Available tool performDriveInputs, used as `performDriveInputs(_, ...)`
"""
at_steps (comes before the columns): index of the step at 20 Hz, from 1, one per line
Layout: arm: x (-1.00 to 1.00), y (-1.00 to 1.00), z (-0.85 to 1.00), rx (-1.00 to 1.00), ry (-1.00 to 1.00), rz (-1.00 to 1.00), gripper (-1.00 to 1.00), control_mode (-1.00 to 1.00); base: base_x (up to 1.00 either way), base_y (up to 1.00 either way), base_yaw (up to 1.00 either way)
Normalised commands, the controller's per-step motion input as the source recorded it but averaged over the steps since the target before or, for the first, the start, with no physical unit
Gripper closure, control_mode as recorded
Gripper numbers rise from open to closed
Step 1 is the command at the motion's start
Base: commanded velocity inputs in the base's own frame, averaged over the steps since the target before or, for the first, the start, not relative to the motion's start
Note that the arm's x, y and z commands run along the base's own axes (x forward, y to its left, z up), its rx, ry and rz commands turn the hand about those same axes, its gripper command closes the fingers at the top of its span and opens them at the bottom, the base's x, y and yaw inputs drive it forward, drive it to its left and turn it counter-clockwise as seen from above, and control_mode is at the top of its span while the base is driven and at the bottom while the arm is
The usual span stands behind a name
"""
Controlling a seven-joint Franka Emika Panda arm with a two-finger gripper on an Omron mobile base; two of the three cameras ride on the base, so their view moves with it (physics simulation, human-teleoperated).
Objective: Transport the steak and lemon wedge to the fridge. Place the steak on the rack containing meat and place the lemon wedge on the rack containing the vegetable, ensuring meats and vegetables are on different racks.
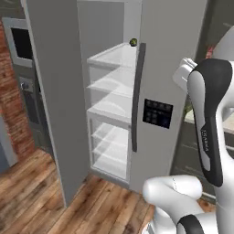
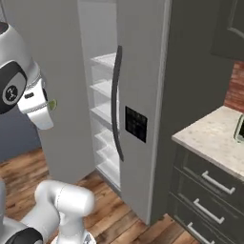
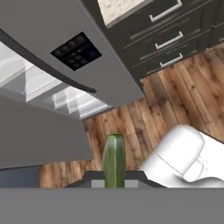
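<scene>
The lemon wedge [image 3: 113,159], a thin green sliver, stands upright between my fingertips in the hand view, and my gripper [image 3: 113,180] is shut on it. From the right base view the gripper [image 2: 49,107] hangs to the left of the fridge [image 2: 143,71], with a bit of green lemon wedge [image 2: 52,103] at its tip. The fridge [image 1: 160,68] has its left door swung open and its right door, with the black dispenser panel [image 1: 157,113], closed. The vegetable [image 1: 133,42], a bushy green floret, sits on the top white rack [image 1: 112,57]. The steak and the meat are out of view.
The open left door [image 1: 55,91] juts out toward me. A pale stone counter [image 2: 214,138] over dark drawers [image 2: 209,190] stands right of the fridge. A built-in oven [image 1: 20,43] and a brick wall are at the far left. Wooden floor [image 3: 175,100] lies below.
</scene>
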Motion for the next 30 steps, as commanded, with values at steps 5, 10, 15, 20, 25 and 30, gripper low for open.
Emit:
performDriveInputs(5,0.0,0.0,0.0,0.0,0.0,0.0,1.0,1.0,0.86,0.99,-0.52)
performDriveInputs(10,0.0,0.0,0.0,0.0,0.0,0.0,1.0,1.0,0.55,1.0,-0.48)
performDriveInputs(15,0.0,0.0,0.0,0.0,0.0,0.0,1.0,1.0,0.5,0.85,-0.57)
performDriveInputs(20,0.0,0.0,0.0,0.0,0.0,0.0,1.0,1.0,0.82,0.61,-0.33)
performDriveInputs(25,0.0,0.0,0.0,0.0,0.0,0.0,1.0,1.0,0.96,0.1,-0.07)
performDriveInputs(30,0.0,0.0,0.0,0.0,0.0,0.0,1.0,1.0,0.96,-0.15,0.04)
